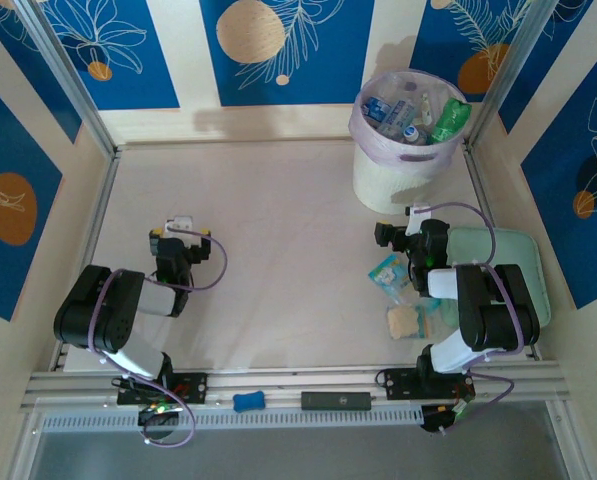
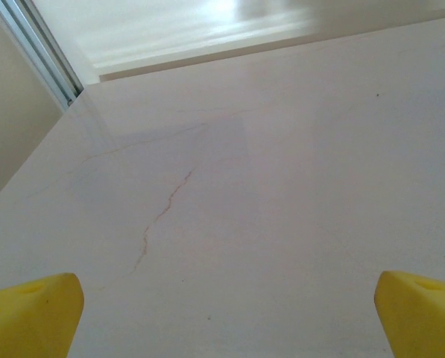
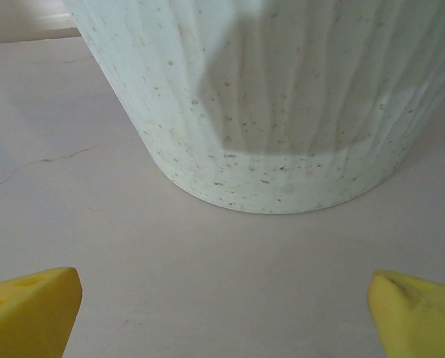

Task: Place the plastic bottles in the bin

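The bin [image 1: 398, 175] is a round white bucket with a lilac bag liner, standing at the far right of the table. Several plastic bottles [image 1: 414, 118] lie inside it, clear ones with blue labels and a green one [image 1: 451, 117]. My right gripper [image 1: 410, 222] is open just in front of the bin. In the right wrist view the bin's speckled wall [image 3: 282, 112] stands close ahead, and bare table lies between the yellow fingertips [image 3: 28, 309] of the gripper [image 3: 223, 313]. My left gripper [image 1: 181, 232] is open over bare table at the left, its fingertips [image 2: 28, 313] wide apart around nothing [image 2: 226, 317].
Beside the right arm lie a flat mint-green case [image 1: 523, 262], blue-and-white snack packets [image 1: 389, 272] and a tan square biscuit-like piece [image 1: 404, 321]. A small blue object [image 1: 248, 401] sits on the front rail. Walls close the table on three sides.
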`<state>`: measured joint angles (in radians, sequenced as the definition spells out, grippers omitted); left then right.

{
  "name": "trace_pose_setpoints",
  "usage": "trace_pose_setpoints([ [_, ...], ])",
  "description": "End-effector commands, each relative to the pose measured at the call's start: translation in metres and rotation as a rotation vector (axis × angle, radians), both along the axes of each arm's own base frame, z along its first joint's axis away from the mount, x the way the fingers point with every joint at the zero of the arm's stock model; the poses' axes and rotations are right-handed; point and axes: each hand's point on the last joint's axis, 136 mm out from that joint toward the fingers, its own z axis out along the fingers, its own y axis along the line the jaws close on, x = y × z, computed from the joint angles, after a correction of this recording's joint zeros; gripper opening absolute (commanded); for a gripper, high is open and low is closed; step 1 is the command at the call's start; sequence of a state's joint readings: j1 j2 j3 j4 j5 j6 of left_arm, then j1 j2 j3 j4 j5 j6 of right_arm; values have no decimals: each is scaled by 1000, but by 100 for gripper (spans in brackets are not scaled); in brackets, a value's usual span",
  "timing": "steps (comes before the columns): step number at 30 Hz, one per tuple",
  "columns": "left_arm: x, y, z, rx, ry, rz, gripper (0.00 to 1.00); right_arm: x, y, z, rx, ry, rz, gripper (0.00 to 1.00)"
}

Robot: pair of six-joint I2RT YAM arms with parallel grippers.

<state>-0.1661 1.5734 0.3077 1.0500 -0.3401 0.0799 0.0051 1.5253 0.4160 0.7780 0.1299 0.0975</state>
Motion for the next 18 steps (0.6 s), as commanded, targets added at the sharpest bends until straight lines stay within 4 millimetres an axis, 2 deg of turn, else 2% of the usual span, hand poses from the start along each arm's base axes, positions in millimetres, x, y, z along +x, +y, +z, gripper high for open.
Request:
trace_pose_setpoints([
  [1, 7, 0, 8, -18, -30, -4, 100, 2, 4, 7, 11, -29, 14, 99],
  [18, 7, 0, 8, -19, -29, -3, 100, 2, 4, 7, 11, -28, 15, 99],
])
